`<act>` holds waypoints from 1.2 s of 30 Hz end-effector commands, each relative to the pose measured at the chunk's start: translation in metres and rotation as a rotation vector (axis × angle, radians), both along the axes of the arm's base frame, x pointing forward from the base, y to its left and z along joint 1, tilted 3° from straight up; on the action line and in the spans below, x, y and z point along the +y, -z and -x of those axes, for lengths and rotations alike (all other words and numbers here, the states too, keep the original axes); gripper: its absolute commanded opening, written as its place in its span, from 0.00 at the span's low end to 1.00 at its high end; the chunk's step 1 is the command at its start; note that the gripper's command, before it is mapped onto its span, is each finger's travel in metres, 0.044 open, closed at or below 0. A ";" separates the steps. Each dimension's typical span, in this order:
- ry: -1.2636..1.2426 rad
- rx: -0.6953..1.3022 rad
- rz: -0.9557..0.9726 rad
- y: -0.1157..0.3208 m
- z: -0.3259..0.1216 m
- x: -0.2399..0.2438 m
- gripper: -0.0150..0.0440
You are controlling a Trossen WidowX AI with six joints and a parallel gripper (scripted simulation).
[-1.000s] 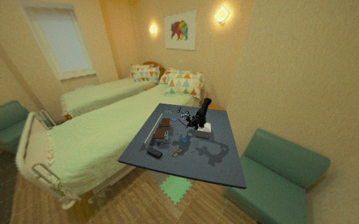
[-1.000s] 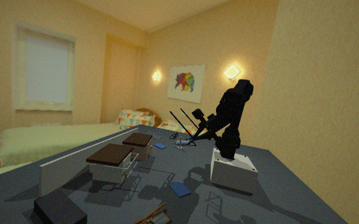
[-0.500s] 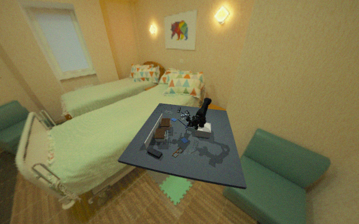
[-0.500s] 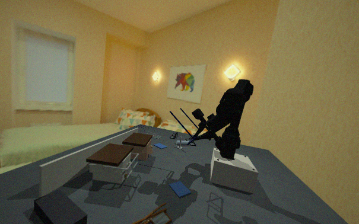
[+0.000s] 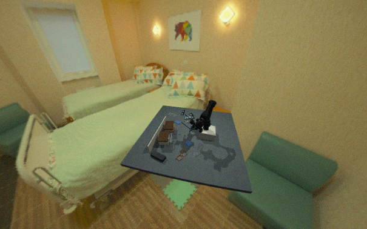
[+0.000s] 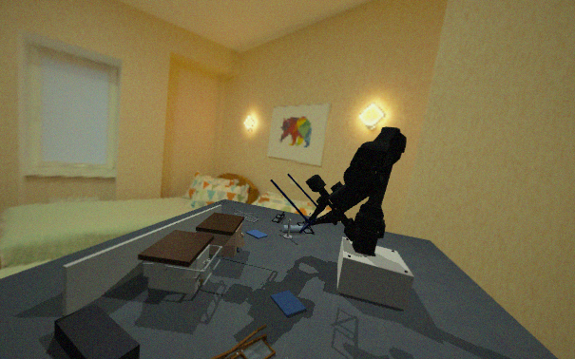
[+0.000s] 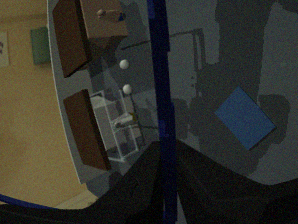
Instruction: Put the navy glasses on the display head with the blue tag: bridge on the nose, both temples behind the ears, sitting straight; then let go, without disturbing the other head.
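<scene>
The navy glasses (image 6: 291, 200) (image 7: 159, 50) are in the air, their two temples sticking up and to the left in the exterior view. My gripper (image 6: 311, 221) (image 7: 165, 148) is shut on them, and one long navy bar runs up the wrist view from the fingertips. The farther display head (image 5: 169, 125) (image 6: 220, 223) (image 7: 107, 22) has a brown top, bare face and small blue mark (image 7: 121, 16), apparently its tag. The other head (image 5: 164, 136) (image 6: 177, 247) (image 7: 86, 130) wears clear glasses (image 7: 116, 145) and has a yellowish mark. The held glasses are apart from both heads.
A pale upright panel (image 5: 156, 134) (image 6: 110, 256) stands behind the heads. Blue pads (image 5: 188, 143) (image 6: 288, 303) (image 6: 257, 234) lie on the table. Brown glasses (image 5: 181, 155) and a black case (image 5: 158, 156) (image 6: 93, 334) are near the front. Dark glasses (image 6: 278, 217) lie farther back.
</scene>
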State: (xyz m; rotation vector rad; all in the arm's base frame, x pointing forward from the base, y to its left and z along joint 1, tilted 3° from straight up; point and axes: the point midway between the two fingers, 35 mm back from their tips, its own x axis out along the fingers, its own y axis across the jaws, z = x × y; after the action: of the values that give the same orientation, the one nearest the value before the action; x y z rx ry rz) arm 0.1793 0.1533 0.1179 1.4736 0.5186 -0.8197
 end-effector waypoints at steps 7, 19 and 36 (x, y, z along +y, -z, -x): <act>0.001 0.119 0.080 0.011 -0.015 -0.017 0.25; -0.013 0.294 0.146 0.027 -0.033 -0.044 0.25; -0.065 0.525 0.142 0.046 -0.052 -0.085 0.25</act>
State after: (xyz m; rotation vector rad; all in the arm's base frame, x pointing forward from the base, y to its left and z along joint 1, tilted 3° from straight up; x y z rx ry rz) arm 0.2277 0.0741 0.0743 1.1093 0.8365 -1.1623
